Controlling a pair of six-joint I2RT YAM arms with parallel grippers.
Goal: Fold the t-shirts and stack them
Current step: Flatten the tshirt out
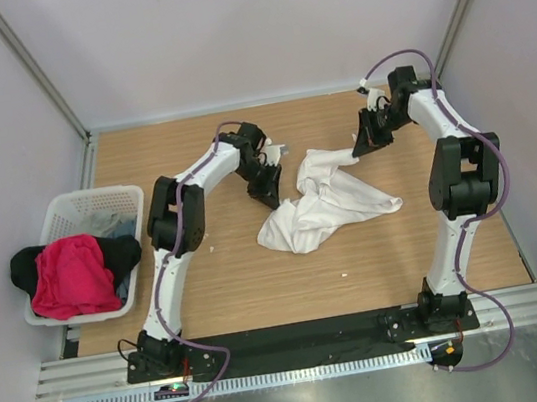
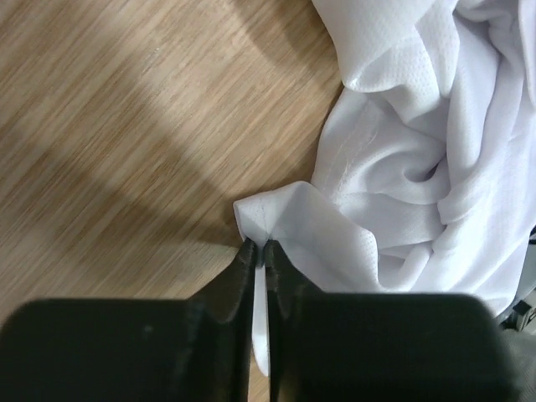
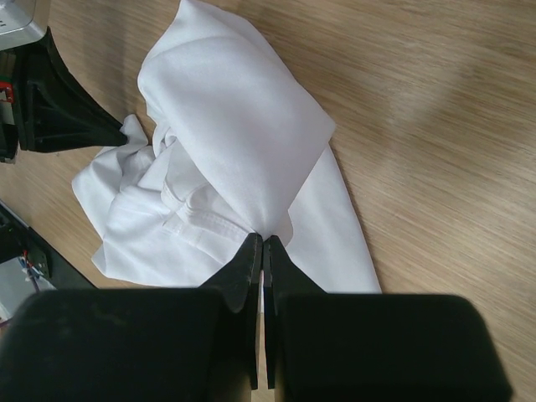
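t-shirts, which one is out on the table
The white t-shirt, crumpled on the table, pinched by the left gripper and right gripper; the pink-red t-shirt and black t-shirt sit in the basket.

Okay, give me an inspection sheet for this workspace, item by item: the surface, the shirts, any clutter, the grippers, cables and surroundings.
Surface: wooden table, bare apart from one shirt.
Job's things: white t-shirt crumpled mid-table, not folded; pink-red t-shirt and black t-shirt heaped in the basket.
Clutter: white lattice basket at the left side; nothing else seen.
Grippers: left gripper shut on an edge of the white t-shirt; right gripper shut on another fold of it.
Cables: purple cables run along both arms, clear of the cloth.
Surroundings: pale walls on three sides; metal rail at the near edge.
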